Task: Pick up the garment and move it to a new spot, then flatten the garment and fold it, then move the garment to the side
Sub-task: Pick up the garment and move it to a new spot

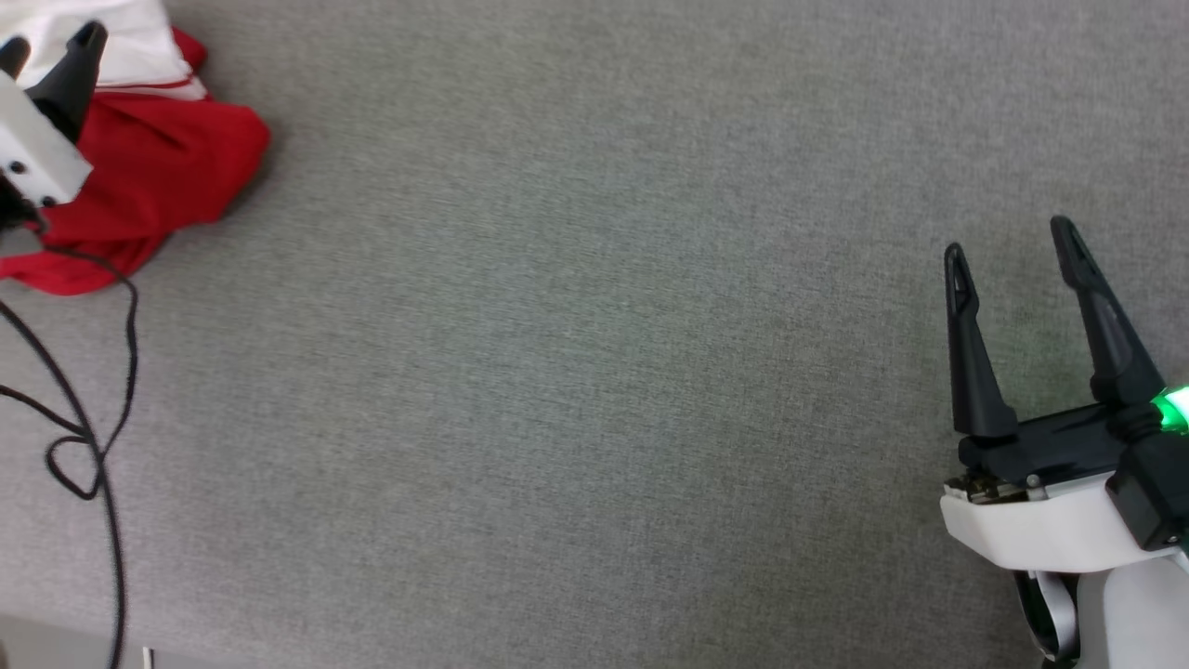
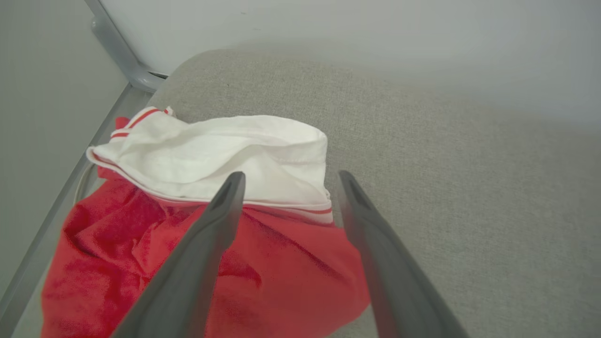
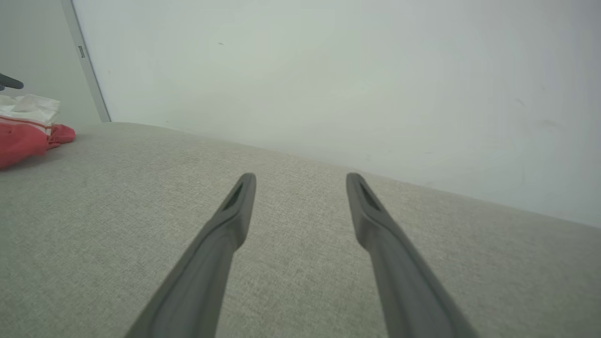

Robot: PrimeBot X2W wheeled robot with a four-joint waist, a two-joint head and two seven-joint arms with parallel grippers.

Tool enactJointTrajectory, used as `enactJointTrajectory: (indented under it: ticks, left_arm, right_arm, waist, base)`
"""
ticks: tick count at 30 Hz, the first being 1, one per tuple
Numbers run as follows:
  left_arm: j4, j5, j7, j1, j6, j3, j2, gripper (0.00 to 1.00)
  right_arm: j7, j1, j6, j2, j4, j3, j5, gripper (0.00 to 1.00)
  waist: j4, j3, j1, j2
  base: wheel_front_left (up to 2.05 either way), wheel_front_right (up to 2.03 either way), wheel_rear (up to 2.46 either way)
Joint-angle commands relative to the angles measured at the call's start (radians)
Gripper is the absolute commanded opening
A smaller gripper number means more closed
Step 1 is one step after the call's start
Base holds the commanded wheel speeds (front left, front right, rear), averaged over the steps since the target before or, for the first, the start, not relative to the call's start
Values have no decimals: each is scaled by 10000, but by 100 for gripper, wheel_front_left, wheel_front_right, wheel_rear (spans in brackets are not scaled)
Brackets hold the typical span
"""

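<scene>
One red and white jersey T-shirt [image 1: 158, 167], one black cable [image 1: 136, 344], one grey fabric worktop [image 1: 594, 372], and two claws: left claw [image 2: 291, 180], right claw [image 1: 1008, 240].

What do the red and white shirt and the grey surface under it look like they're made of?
The shirt: soft knit cloth, perhaps cotton or polyester jersey; matte, crumpled in loose folds, stitched sleeve hem. The grey surface: woven upholstery-like fabric, matte, fine visible weave; its rounded edge suggests padding.
</scene>
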Motion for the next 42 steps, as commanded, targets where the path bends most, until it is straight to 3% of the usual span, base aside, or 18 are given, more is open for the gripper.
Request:
enactJointTrajectory:
  ticks: [1, 6, 12, 19, 20, 21, 28, 35, 42]
  left_arm:
    - [132, -191, 290, -195, 2, -102, 126, 100]
    - [871, -1001, 1945, -389, 1, -707, 619, 100]
    - [1702, -1548, 3306, -154, 1, -1541, 788, 100]
    - [2182, -1862, 3373, 63, 14, -2501, 524, 100]
    - [2161, -1827, 3183, 24, 14, -2620, 576, 44]
    - [2154, -1796, 2950, -76, 14, -2697, 661, 0]
    - [1418, -1882, 1692, -893, 12, -3557, 1457, 0]
    - [43, -1910, 1096, -1257, 12, -4779, 2192, 0]
    - [-1374, -1705, 838, -1559, 12, -5661, 2394, 0]
  right_arm:
    - [-25, -143, -7, 6, -57, -18, -57, 100]
    - [-25, -312, -7, 6, -207, -15, -162, 100]
    - [-25, -494, -7, 6, -260, 25, -252, 100]
    - [-25, -602, -7, 8, -210, 24, -284, 100]
    - [-25, -600, -7, 6, -182, 34, -280, 100]
    - [-25, -602, -7, 6, -171, 42, -257, 100]
    - [-25, -283, -7, 8, 80, 38, 58, 100]
    - [-25, 0, -7, 6, 321, 58, 507, 100]
    - [-25, 274, -7, 8, 452, -44, 911, 100]
  waist:
    - [-145, 235, -2, 0]
    - [-299, 679, -2, 0]
    - [-439, 1081, -2, 0]
    - [-455, 1205, -2, 0]
    - [-455, 1169, -2, 0]
    - [-446, 1110, -2, 0]
    - [-291, 168, -2, 0]
    - [-203, -1024, -2, 0]
    - [-319, -1793, -2, 0]
  base:
    - [0, 0, 0]
    - [0, 0, 0]
    - [0, 0, 0]
    - [0, 0, 0]
    - [0, 0, 0]
    - [0, 0, 0]
    - [0, 0, 0]
    - [0, 0, 0]
    - [0, 0, 0]
